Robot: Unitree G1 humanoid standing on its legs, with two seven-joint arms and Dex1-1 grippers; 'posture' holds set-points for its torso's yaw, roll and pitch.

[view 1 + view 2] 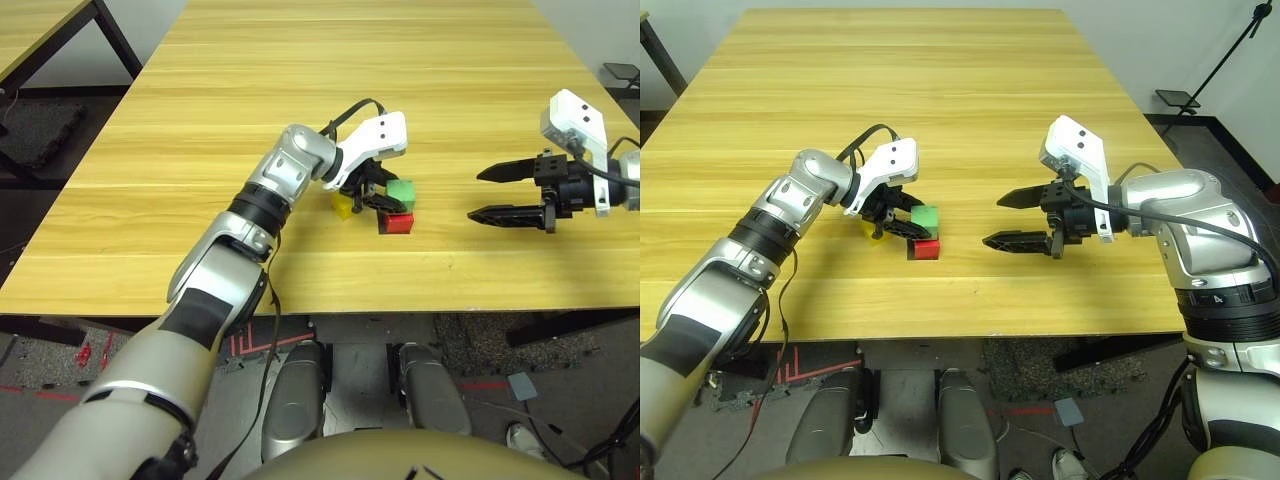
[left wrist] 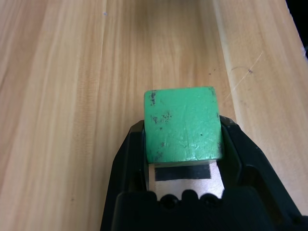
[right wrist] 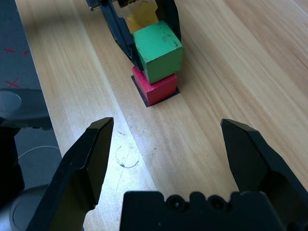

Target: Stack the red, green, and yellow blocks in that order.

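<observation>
Our left pincer [image 2: 184, 125] pinches one green block [image 2: 183, 125]; the right wrist view adds one red block [image 3: 155, 88] beneath, one yellow block [image 3: 142, 17]; our right pincer [image 3: 167, 122] is spread.

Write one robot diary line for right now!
left gripper: shut on green block | green: at red block | yellow block: unstacked | right gripper: open, empty

Wood-grain table [image 1: 300, 275], light finish, carrying a flat black square patch [image 3: 140, 93]. Floor below: dark mat [image 1: 1080, 365] and red tape marks [image 1: 270, 340]. One shoe [image 1: 1068, 466] present near loose cables [image 1: 1145, 442]. Tripod [image 1: 1223, 58] standing beyond the far corner, by a pale wall [image 1: 1120, 50].
</observation>
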